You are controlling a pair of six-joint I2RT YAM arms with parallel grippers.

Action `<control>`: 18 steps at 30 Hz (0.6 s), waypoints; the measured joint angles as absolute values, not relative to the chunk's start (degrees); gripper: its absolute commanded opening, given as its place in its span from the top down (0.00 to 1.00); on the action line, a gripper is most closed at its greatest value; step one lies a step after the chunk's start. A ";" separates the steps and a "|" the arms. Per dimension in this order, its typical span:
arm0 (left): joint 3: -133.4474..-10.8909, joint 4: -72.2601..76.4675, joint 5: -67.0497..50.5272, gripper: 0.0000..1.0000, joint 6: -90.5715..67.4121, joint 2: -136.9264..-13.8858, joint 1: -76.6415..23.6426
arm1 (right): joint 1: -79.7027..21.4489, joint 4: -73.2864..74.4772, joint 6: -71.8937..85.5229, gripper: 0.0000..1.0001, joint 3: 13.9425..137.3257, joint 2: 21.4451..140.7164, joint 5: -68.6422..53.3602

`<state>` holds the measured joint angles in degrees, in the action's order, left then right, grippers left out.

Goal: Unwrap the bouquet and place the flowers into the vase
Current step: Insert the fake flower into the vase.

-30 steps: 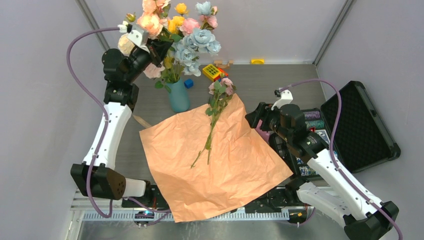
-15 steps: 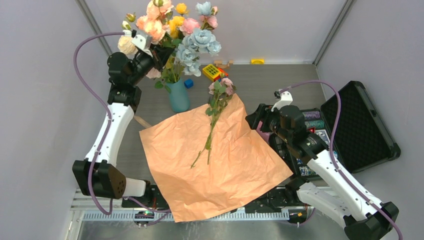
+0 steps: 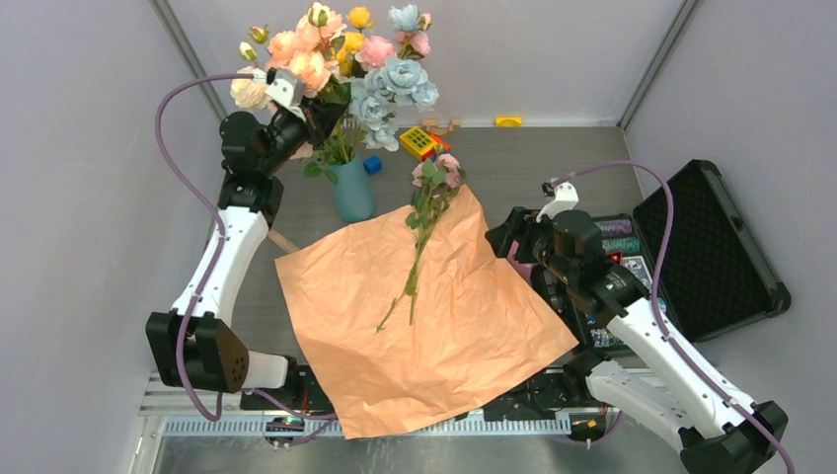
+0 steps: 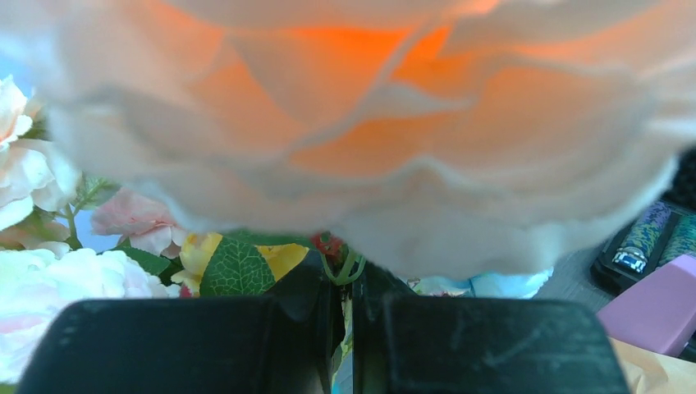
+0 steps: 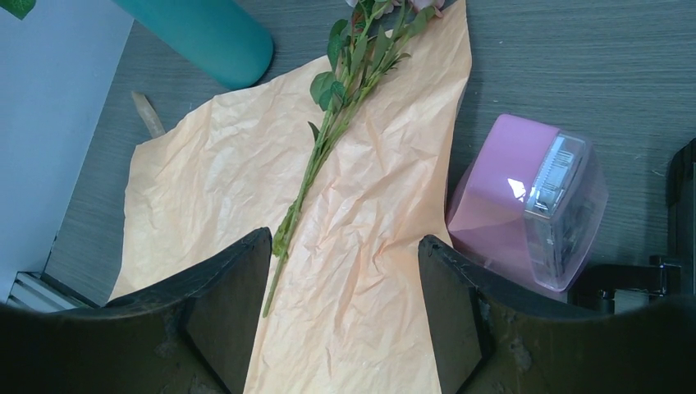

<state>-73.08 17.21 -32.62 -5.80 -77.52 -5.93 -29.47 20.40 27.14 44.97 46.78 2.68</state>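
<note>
One peach bloom point(image 4: 353, 123) masks left gripper point(image 4: 346, 289), pinched on a stem point(image 4: 345, 268); right gripper point(image 5: 345, 263) wide.

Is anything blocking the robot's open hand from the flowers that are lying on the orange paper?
Nothing visible does. The right gripper hangs open above the paper, and the flower stems lie bare on it, in line with the jaws. The pink box sits off to the side, clear of the stems.

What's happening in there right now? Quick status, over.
Left end effector shut on flowers at the vase. Right end effector open over the unwrapped paper. Two stems lie on it. Pink box alongside, not blocking.
</note>
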 measured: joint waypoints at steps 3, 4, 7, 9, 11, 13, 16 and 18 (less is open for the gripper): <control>-72.49 17.32 -32.62 1.00 -5.74 -77.56 -5.91 | -29.43 20.43 27.16 0.29 44.95 46.57 2.66; -72.36 17.32 -32.62 1.00 -5.69 -77.56 -5.91 | -29.41 20.43 27.16 0.29 44.95 46.48 2.66; -72.12 17.32 -32.60 1.00 -5.50 -77.56 -5.91 | -29.39 20.43 27.16 0.29 44.91 46.35 2.66; -71.88 17.30 -32.56 1.00 -5.34 -77.56 -5.91 | -29.39 20.45 27.16 0.29 44.66 46.30 2.66; -71.66 17.28 -32.49 1.00 -5.19 -77.56 -5.91 | -29.39 20.49 27.18 0.29 44.34 46.30 2.63; -71.31 17.28 -32.36 1.00 -5.06 -77.56 -5.91 | -29.39 20.62 27.18 0.29 44.21 46.30 2.63; -70.59 17.30 -32.10 0.99 -4.62 -77.56 -5.91 | -29.39 20.67 27.20 0.29 44.07 46.30 2.63; -69.89 17.32 -31.94 0.99 -4.27 -77.56 -5.91 | -29.39 20.67 27.24 0.29 44.03 46.22 2.61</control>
<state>-69.89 17.32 -31.94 -4.27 -77.56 -5.91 -29.39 20.67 27.24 44.03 46.22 2.61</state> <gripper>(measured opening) 0.070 0.713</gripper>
